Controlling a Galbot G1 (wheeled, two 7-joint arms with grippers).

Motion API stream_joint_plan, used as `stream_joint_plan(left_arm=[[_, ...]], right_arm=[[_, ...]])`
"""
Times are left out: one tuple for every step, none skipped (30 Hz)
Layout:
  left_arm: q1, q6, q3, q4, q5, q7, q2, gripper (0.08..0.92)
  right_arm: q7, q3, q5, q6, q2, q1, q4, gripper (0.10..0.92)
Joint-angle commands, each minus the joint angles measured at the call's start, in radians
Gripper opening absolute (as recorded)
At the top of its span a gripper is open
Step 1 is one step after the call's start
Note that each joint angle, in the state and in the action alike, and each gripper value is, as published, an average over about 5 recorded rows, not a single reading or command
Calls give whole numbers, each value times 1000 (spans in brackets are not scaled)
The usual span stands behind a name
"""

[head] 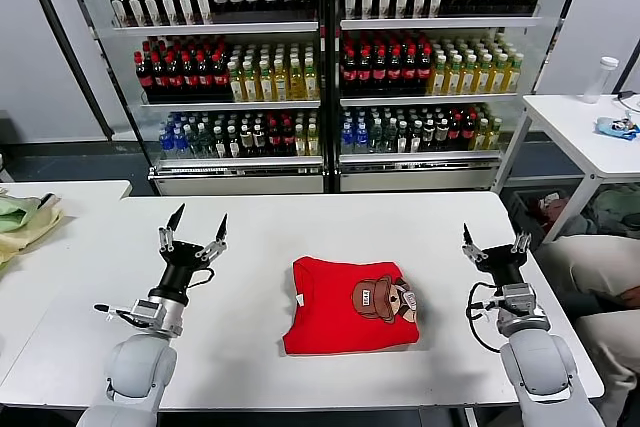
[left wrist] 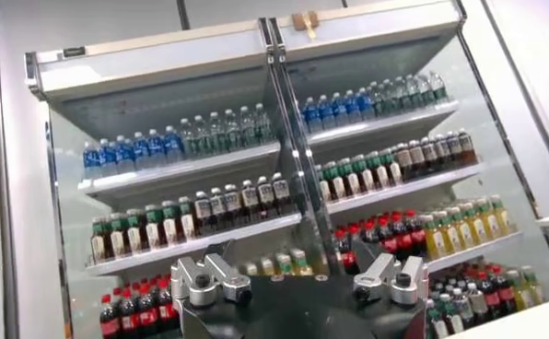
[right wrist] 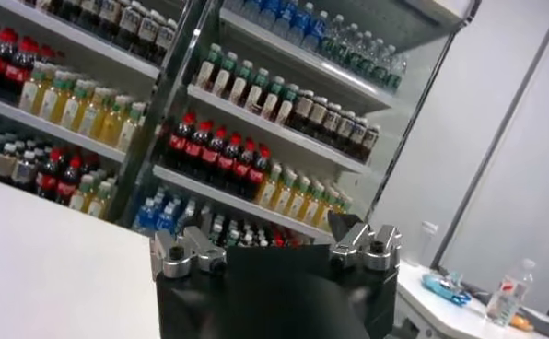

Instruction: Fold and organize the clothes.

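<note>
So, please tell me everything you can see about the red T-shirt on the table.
The red T-shirt is soft-looking bright red fabric, already folded into a compact, roughly square bundle. A brown cartoon-character print faces up on its right part. It lies flat near the middle of the white table, touching only the tabletop. Neither gripper touches it.
</note>
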Motion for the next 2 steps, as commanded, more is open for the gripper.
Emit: stream_joint_plan(left_arm=[[-12,-5,-6,23,32,-8,-13,823],[-8,-5,-8,20,33,-9,-17,823]], right_arm=[[-7,5,-59,20,3,-2,-19,823],[-7,6,-59,20,4,-5,-16,823]])
